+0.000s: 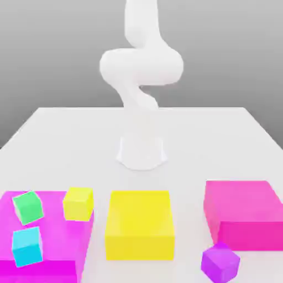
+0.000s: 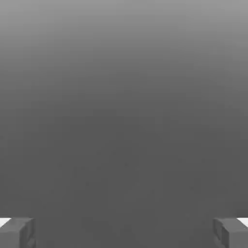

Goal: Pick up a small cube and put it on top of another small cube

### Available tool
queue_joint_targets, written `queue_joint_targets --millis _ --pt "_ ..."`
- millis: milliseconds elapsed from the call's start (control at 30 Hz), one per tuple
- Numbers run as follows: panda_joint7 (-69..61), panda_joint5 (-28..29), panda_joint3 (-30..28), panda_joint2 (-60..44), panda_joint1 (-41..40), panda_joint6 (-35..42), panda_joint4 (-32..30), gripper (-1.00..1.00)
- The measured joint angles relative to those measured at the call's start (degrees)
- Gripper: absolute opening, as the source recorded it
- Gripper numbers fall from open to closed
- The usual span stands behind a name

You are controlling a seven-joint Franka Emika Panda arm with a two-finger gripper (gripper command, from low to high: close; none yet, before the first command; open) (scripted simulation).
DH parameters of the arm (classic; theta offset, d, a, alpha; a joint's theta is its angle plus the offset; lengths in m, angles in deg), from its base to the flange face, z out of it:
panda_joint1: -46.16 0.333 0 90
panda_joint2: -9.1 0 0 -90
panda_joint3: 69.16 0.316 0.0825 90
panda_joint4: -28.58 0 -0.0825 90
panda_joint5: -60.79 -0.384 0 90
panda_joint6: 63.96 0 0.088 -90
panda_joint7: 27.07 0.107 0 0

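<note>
The small purple cube [image 1: 220, 261] rests on the white table [image 1: 66, 143] near the front, toward the exterior view's right, just in front of a big magenta block [image 1: 243, 213]. A small cyan cube [image 1: 26, 246] and a small green cube [image 1: 28, 207] lie on top of another big magenta block [image 1: 55, 243] at the exterior view's left. The white arm [image 1: 141, 72] rises from its base at the table's middle and bends upward, far from the cubes. In the hand view my gripper [image 2: 124, 235] is open, its grey fingertips [image 2: 17, 232] spread wide against a plain grey background with nothing between them.
A big yellow block [image 1: 139, 224] stands at the front middle, between the two magenta blocks. A small yellow cube [image 1: 78, 203] sits at the far corner of the left magenta block. The arm's round base [image 1: 142, 152] stands behind the yellow block.
</note>
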Motion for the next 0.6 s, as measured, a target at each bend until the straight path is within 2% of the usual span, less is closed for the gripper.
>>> queue_joint_targets --millis 200,333,467,600 --pt "10.98 -6.63 2.96 -12.89 0.77 -3.99 -1.15 0.0" --pt "19.61 -8.87 5.92 -21.2 0.97 -6.73 -1.93 0.0" --pt "29.82 -8.84 8.75 -29.47 1.49 -9.72 -2.79 0.0" --pt "41.86 -6.22 10.89 -37.75 2.84 -12.95 -3.74 0.0"
